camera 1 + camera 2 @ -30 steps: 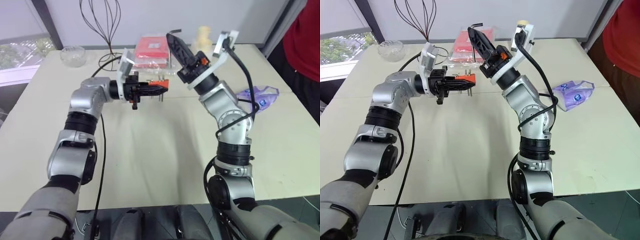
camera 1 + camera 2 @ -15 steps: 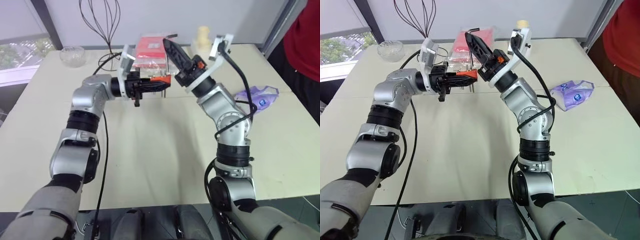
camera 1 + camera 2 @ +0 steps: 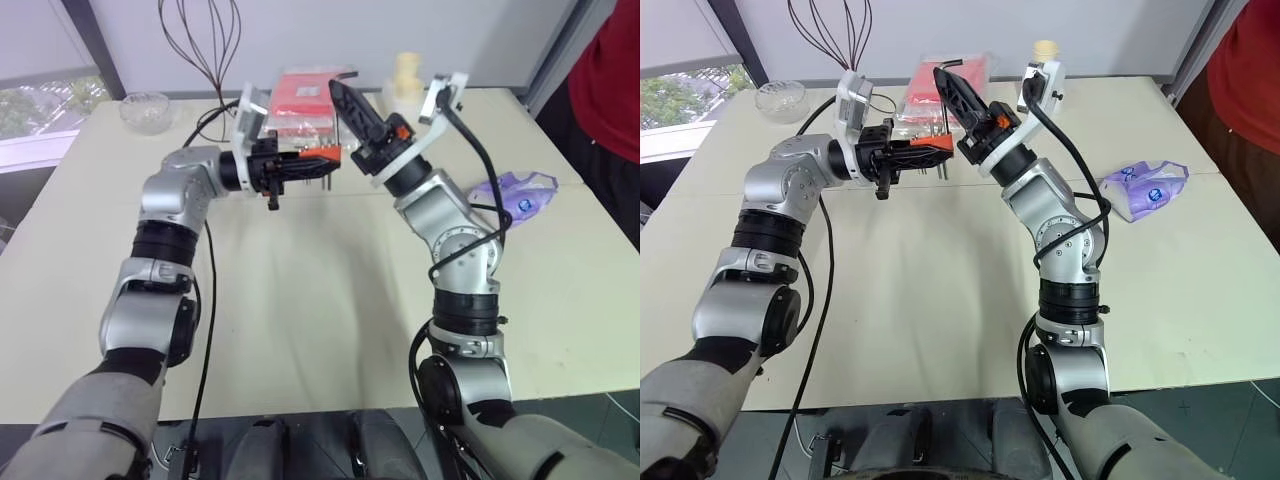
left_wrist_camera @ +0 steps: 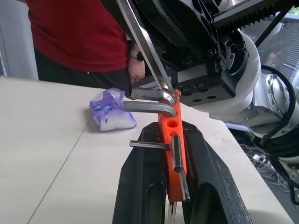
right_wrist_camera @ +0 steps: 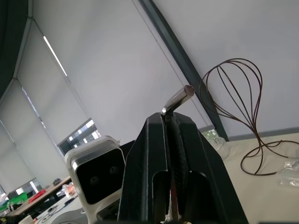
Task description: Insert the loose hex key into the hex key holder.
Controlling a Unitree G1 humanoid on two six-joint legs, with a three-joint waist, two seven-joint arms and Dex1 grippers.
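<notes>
Left gripper (image 4: 175, 154) clenched on the holder (image 4: 174, 154), held in the air over the table's (image 3: 300, 300) far edge, fingers pointing right. Right gripper (image 5: 170, 122) clenched on the key (image 5: 178, 99), short bent end sticking out past the fingertips. In the left wrist view the key's long shaft (image 4: 145, 44) comes down to the holder's top end, touching or just beside it; can't tell if it's in a hole. Red packet (image 3: 305, 98) at the far edge, purple bag (image 3: 518, 192) near the right edge.

I can't see all of the thin dark grey L-shaped hex key (image 5: 176, 100); my right gripper's black fingers (image 5: 196, 163) hide part of its shaft.
</notes>
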